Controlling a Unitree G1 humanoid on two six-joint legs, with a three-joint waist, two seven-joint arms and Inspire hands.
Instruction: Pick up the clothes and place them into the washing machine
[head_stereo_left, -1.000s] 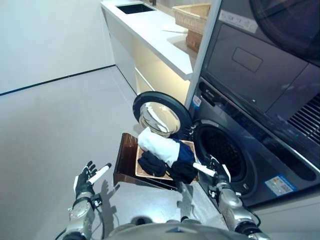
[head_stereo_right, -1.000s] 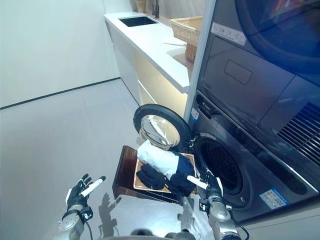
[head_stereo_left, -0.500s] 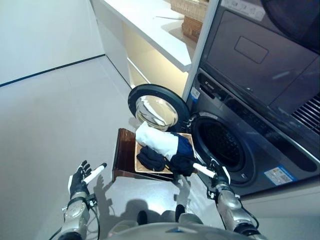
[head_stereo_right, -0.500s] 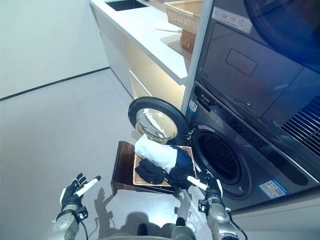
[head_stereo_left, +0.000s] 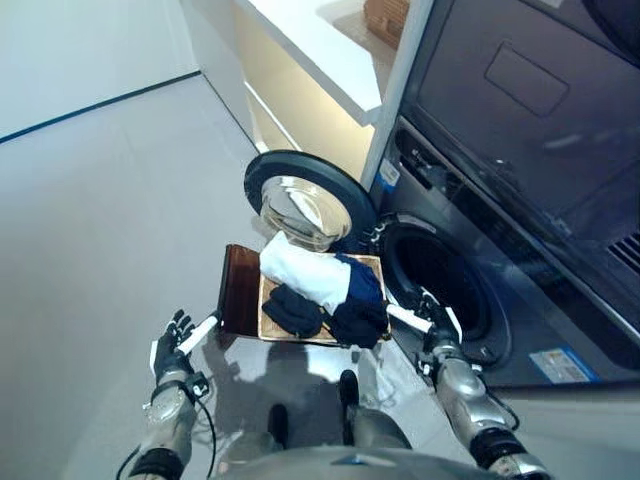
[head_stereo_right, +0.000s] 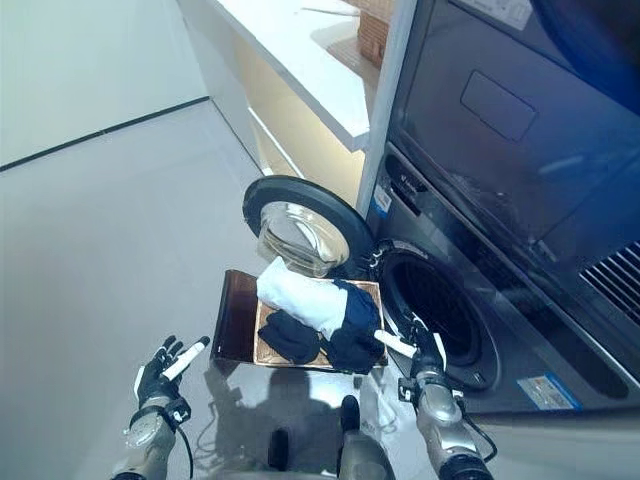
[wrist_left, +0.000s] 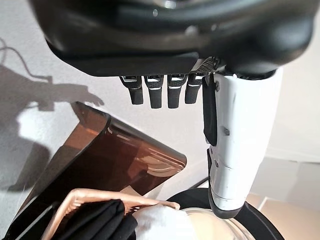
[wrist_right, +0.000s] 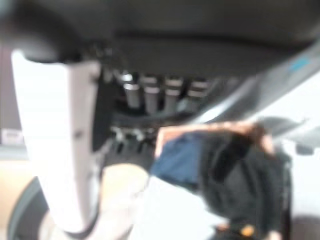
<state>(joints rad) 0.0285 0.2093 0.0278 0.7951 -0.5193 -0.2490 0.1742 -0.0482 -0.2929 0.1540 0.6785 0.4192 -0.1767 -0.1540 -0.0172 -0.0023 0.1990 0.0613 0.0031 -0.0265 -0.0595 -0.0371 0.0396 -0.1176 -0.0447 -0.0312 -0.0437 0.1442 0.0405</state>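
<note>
Still unpicked: clothes (head_stereo_left: 322, 295) heaped on a shallow tan tray (head_stereo_left: 268, 320), itself resting on a dark brown stand (head_stereo_left: 238, 292) parked just beside the mouth of the washing machine (head_stereo_left: 470, 290). Likely set there so each piece needs only a short carry sideways into the drum (head_stereo_left: 440, 288). Made up of a rolled white piece (head_stereo_left: 298, 272) nearest the machine's door (head_stereo_left: 305, 203), a navy piece (head_stereo_left: 364, 284) on the side toward the drum, and two crumpled black pieces (head_stereo_left: 292, 310) along the tray's near edge; soft, loosely bunched, overhanging the tray rim in places, so probably apt to snag or drag a neighbour along when lifted.

Door swung fully open, round glass facing outward, leaving the drum opening unobstructed and dark inside; no clothes visible in there.

Right hand (head_stereo_left: 432, 330) poised between the clothes and the drum opening, fingers straight and relaxed, white-covered thumb pointing toward the navy piece, holding nothing; well placed for a first grab at the nearest dark bundle. Left hand (head_stereo_left: 176, 345) low on the far side of the stand from the machine, fingers likewise extended and empty, clear of the tray — seemingly kept out of the way while the right does the work.

White counter (head_stereo_left: 320, 45) beyond the door, away from the action.
</note>
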